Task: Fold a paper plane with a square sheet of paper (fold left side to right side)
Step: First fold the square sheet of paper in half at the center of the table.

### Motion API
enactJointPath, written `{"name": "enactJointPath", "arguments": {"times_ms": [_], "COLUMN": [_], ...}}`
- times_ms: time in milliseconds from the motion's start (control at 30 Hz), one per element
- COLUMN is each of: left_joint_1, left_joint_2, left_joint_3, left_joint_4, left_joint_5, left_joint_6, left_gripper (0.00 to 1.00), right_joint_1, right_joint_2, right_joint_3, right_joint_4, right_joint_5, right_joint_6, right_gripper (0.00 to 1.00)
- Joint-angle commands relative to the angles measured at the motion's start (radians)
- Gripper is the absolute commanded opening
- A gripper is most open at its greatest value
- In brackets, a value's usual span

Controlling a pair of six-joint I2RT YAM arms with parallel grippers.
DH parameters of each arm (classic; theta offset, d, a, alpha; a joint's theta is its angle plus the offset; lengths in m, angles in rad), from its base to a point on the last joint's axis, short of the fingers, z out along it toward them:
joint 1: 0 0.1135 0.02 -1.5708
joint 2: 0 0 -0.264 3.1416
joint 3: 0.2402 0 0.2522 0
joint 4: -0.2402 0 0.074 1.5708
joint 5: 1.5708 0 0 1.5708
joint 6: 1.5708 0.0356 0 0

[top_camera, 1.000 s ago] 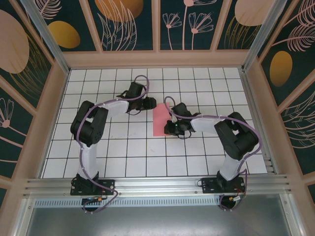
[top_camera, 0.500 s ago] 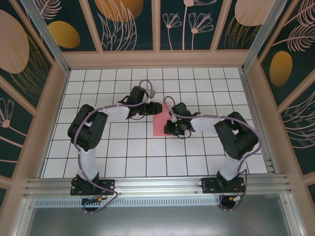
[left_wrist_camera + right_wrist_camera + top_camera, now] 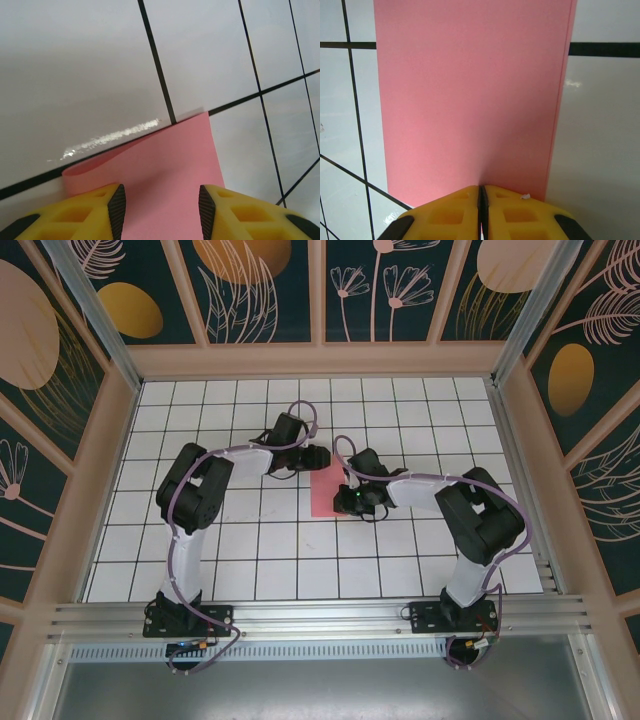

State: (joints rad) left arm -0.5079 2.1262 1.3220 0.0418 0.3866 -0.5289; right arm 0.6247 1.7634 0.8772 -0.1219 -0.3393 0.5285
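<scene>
One fold looks done: paper (image 3: 325, 490) lies halved on the table (image 3: 260, 540). My right gripper (image 3: 481, 192) is clenched, tips on its edge; left gripper (image 3: 160, 200) gapes over a corner. Nose and wing folds remain, I judge

Pink paper (image 3: 322, 490): right edge hidden beneath right end effector (image 3: 347, 502); near part cut off, left wrist view.

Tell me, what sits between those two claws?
The pink paper lies between the left gripper and the right gripper, as the top view shows.
</scene>
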Motion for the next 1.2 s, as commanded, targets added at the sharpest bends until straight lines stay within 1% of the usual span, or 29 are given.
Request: {"name": "enactJointPath", "arguments": {"times_ms": [0, 300, 400, 567, 733, 833, 933, 1067, 1100, 1167], "left_joint_1": [0.039, 0.061, 0.065, 0.068, 0.075, 0.076, 0.076, 0.070, 0.064, 0.044], "left_joint_2": [0.042, 0.101, 0.100, 0.011, -0.126, -0.207, -0.286, -0.345, -0.349, -0.346], "left_joint_3": [0.027, 0.144, 0.164, 0.150, 0.097, 0.033, -0.062, -0.192, -0.220, -0.252], "left_joint_4": [-0.025, -0.093, -0.106, -0.123, -0.160, -0.166, -0.136, -0.044, -0.019, 0.011], "left_joint_5": [-0.064, -0.075, -0.072, -0.097, -0.181, -0.207, -0.176, -0.045, -0.012, 0.018], "left_joint_6": [0.010, 0.037, 0.043, 0.065, 0.095, 0.103, 0.089, 0.027, 0.006, -0.020], "left_gripper": [0.47, 0.49, 0.49, 0.50, 0.51, 0.51, 0.51, 0.49, 0.49, 0.48], "right_joint_1": [0.000, 0.000, 0.000, -0.001, -0.001, -0.002, -0.020, -0.072, -0.103, -0.134], "right_joint_2": [0.076, 0.070, 0.066, 0.028, -0.043, -0.097, -0.160, -0.201, -0.200, -0.186], "right_joint_3": [-0.056, -0.080, -0.081, -0.062, -0.002, 0.037, 0.050, 0.035, 0.033, 0.027], "right_joint_4": [-0.170, -0.159, -0.138, -0.085, -0.052, -0.057, -0.067, -0.055, -0.050, -0.033], "right_joint_5": [0.138, 0.126, 0.109, 0.060, 0.032, 0.036, 0.049, 0.040, 0.030, 0.003], "right_joint_6": [-0.027, -0.029, -0.028, -0.028, -0.030, -0.039, -0.054, -0.073, -0.080, -0.085], "right_gripper": [0.14, 0.14, 0.14, 0.15, 0.18, 0.26, 0.34, 0.44, 0.46, 0.48]}}
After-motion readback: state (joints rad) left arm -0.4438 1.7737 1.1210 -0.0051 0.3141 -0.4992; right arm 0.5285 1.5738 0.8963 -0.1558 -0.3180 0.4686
